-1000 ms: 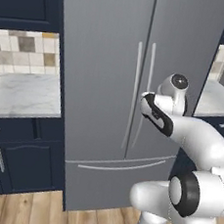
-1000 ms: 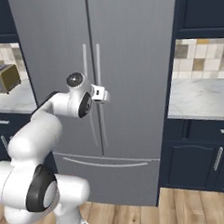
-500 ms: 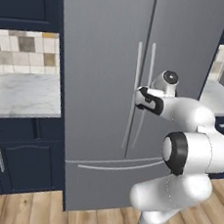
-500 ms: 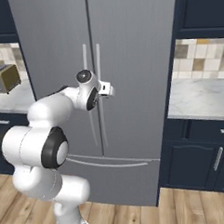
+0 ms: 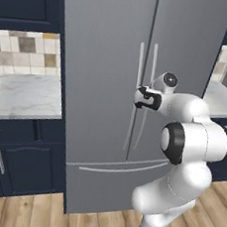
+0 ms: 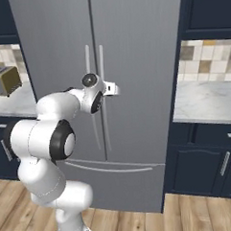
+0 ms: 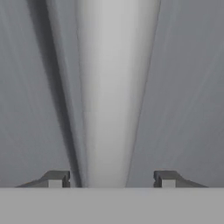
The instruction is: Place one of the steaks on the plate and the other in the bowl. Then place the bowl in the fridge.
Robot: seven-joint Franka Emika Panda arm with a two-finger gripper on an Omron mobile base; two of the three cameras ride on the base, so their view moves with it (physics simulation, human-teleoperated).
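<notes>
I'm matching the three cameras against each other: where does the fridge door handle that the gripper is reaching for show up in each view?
Left base view: the handle is a thin vertical bar right of the door seam, centre of picture, with the gripper at it.
Right base view: the same handle, centre-left, behind the hand.
Hand view: the pale bar running up between the two fingertips, jaws apart.
Shared landmark: the fridge door seam.
</notes>
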